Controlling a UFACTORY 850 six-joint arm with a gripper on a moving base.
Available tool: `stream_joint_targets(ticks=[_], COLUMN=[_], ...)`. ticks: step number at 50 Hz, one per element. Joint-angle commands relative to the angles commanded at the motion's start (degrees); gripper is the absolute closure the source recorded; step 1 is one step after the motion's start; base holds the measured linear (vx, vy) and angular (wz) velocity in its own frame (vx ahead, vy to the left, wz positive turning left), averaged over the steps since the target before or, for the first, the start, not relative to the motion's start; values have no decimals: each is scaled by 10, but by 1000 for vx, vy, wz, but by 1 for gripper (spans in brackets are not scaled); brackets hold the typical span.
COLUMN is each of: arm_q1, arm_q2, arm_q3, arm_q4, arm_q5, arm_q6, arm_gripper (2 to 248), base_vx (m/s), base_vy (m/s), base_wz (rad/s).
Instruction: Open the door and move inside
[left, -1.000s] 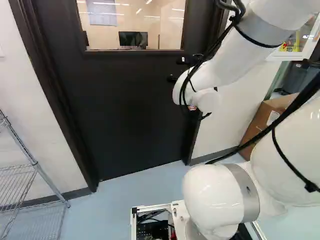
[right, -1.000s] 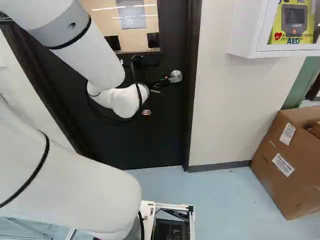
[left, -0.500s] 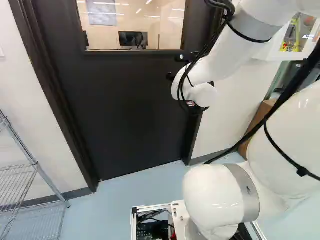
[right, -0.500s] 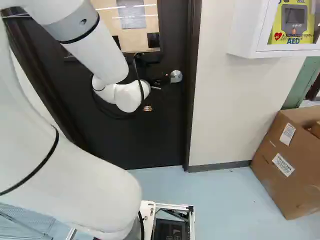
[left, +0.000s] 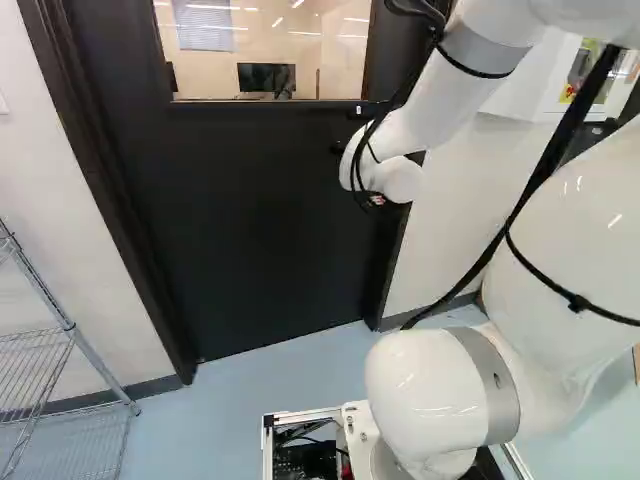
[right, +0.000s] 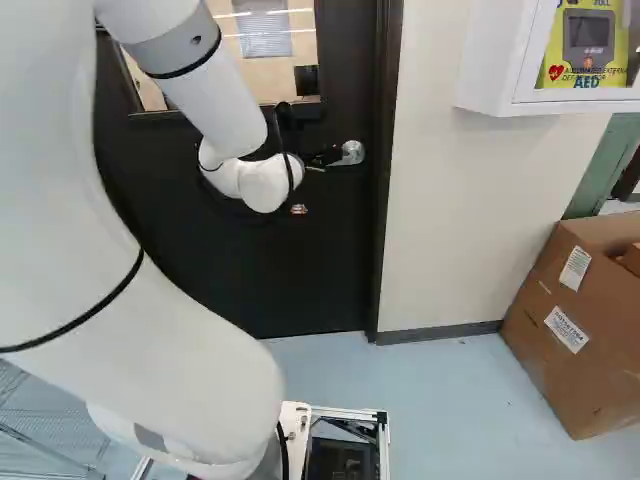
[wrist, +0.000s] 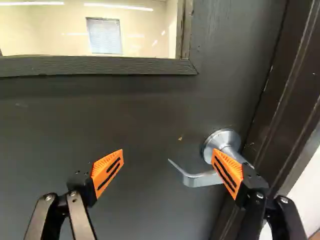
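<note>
Door stood shut straight ahead, probably heavy. Metal lever, near door frame, looked rigid, slick, likely sprung; best hold seemed toward free end, off pivot. Gripper stood open, lever ungripped.

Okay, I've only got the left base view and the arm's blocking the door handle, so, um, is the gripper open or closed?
Observer: Open. The wrist view shows the gripper's orange pads well apart, nothing gripped.
Operator: Where's the handle from there?
Observer: The silver lever handle runs partly behind one pad, its free end reaching toward the space between the two. I can't tell whether the pad touches it.
</note>
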Motion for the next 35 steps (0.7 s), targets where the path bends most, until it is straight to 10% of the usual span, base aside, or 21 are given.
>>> stream_joint_targets(ticks=[35], arm_q1=[0], arm_q2=[-32], arm_q3=[2], arm_q4=[0], arm_q5=[0], arm_q6=[0], arm_gripper=[3], base_vx=[0], base_vy=[0], base_wz=[0])
